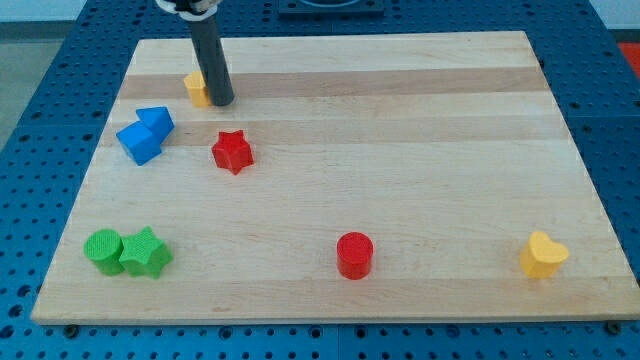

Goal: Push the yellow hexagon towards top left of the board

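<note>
My tip (222,102) rests on the tabletop (400,150) near the view's top left, pressed against the right side of the yellow hexagon (195,88). The rod is dark and stands nearly upright, rising out of the view's top edge. This tool has no jaws to clench or release; it is a plain rod that grasps nothing and only touches the hexagon from the side. The rod covers part of the hexagon's right edge, so only its left portion shows.

Below and to the left of the hexagon, 2 blue blocks sit touching each other: a blue cube (138,142) and a smaller blue block (157,121) just above and to its right, whose shape I cannot make out for sure. A red star (232,152) lies just right of them, apart from both and below my tip.

At the view's bottom left, a green cylinder (103,249) and a green star (146,253) stand side by side, touching. A red cylinder (354,254) stands alone near the bottom middle. A yellow heart (543,254) sits near the bottom right, well apart from everything else.

The tabletop is a pale wooden board set on a blue perforated surface (40,130).
</note>
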Robot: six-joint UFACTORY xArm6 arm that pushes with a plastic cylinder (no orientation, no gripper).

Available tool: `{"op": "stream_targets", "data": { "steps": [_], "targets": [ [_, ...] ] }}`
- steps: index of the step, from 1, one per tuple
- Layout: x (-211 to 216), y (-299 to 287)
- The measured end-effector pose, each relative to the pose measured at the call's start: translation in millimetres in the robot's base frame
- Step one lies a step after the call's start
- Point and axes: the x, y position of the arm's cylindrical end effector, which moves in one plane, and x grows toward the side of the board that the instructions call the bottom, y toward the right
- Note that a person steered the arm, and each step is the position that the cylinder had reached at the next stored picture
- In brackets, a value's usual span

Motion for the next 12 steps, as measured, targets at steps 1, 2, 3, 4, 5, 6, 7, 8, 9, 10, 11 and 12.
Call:
{"op": "stream_targets", "data": {
  "steps": [1, 2, 3, 4, 5, 6, 7, 8, 9, 10, 11, 12],
  "targets": [
    [0, -21],
    [0, -44],
    [0, -54],
    [-8, -54],
    [-22, -54],
    [-37, -54],
    [-49, -54],
    [-61, -54],
    [-74, -54],
    [-79, -53],
    [-46, -5],
    [0, 62]
  ]
}}
